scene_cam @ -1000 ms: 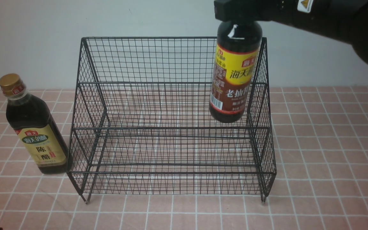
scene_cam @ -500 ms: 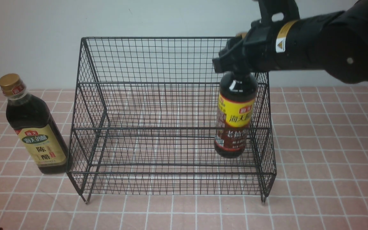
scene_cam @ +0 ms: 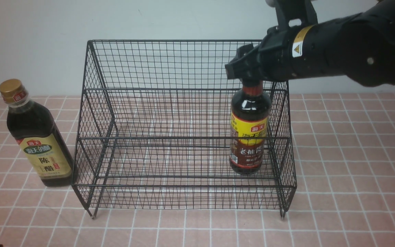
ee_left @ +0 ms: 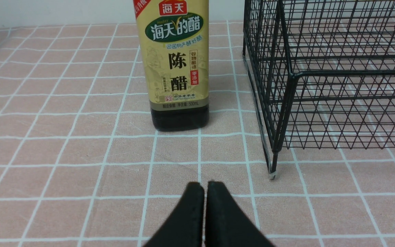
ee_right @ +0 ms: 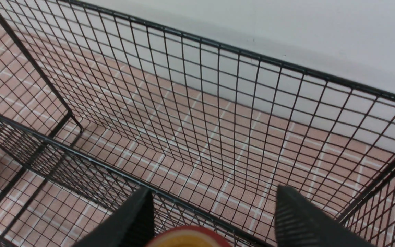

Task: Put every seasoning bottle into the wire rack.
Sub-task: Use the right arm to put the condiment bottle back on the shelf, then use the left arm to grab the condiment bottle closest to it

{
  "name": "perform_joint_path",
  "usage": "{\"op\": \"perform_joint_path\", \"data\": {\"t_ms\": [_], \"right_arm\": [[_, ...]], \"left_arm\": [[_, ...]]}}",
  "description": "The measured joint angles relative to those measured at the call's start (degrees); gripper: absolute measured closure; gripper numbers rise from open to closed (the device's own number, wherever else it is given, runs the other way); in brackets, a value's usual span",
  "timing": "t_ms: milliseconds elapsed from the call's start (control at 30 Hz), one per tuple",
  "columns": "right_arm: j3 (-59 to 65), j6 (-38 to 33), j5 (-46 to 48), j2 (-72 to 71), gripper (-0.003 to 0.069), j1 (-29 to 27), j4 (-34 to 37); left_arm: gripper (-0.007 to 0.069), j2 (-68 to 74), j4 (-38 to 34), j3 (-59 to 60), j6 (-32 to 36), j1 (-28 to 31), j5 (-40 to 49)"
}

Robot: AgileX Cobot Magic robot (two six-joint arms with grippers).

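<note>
The round bottle (scene_cam: 250,127) stands inside the wire rack (scene_cam: 183,138) near its right side — right fingers (ee_right: 300,212) parted around its neck, left fingers (ee_left: 187,212) closed — while the squarish bottle (scene_cam: 39,140) stands on the tiled surface (scene_cam: 348,206) just left of the rack.

You're looking at a plain indoor test setup, though the pictures don't settle whether it is a lab or a workshop. Around the wire rack (scene_cam: 183,138) you have pink tiles (scene_cam: 348,164) with pale joints, and behind it a bare, whitish wall (scene_cam: 183,17).
</note>
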Motion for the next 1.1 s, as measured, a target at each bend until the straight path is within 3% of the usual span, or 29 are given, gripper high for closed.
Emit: {"op": "perform_joint_path", "data": {"t_ms": [67, 167, 400, 467, 600, 633, 667, 733, 867, 1100], "right_arm": [[0.0, 0.0, 0.0, -1.1, 0.0141, 0.1, 0.0], [0.0, 0.0, 0.1, -4.0, 0.0103, 0.3, 0.0], [-0.1, 0.0, 5.4, -16.1, 0.0122, 0.5, -1.6], [-0.2, 0.0, 9.2, -19.9, 0.0165, 0.5, -2.7], [-0.3, 0.0, 20.7, -31.7, 0.0428, 0.5, -5.1], [-0.3, 0.0, 21.2, -32.2, 0.0442, 0.5, -5.3], [-0.3, 0.0, 25.1, -37.7, 0.0578, 0.5, -5.9], [-0.4, 0.1, 28.3, -42.1, 0.0633, 0.5, -6.3], [0.0, 1.7, 31.7, -52.0, 0.0668, 0.5, -7.0], [10.5, 3.8, 23.7, -69.5, 0.0672, 0.5, -7.3]], "left_arm": [[0.0631, 0.0, 0.0, 0.0, 0.0, 0.0, 0.0], [0.0631, 0.0, 0.0, 0.0, 0.0, 0.0, 0.0], [0.0631, 0.0, 0.0, 0.0, 0.0, 0.0, 0.0], [0.0631, 0.0, 0.0, 0.0, 0.0, 0.0, 0.0], [0.0631, 0.0, 0.0, 0.0, 0.0, 0.0, 0.0], [0.0631, 0.0, 0.0, 0.0, 0.0, 0.0, 0.0], [0.0631, 0.0, 0.0, 0.0, 0.0, 0.0, 0.0], [0.0631, 0.0, 0.0, 0.0, 0.0, 0.0, 0.0], [0.0631, 0.0, 0.0, 0.0, 0.0, 0.0, 0.0], [0.0631, 0.0, 0.0, 0.0, 0.0, 0.0, 0.0]]}}
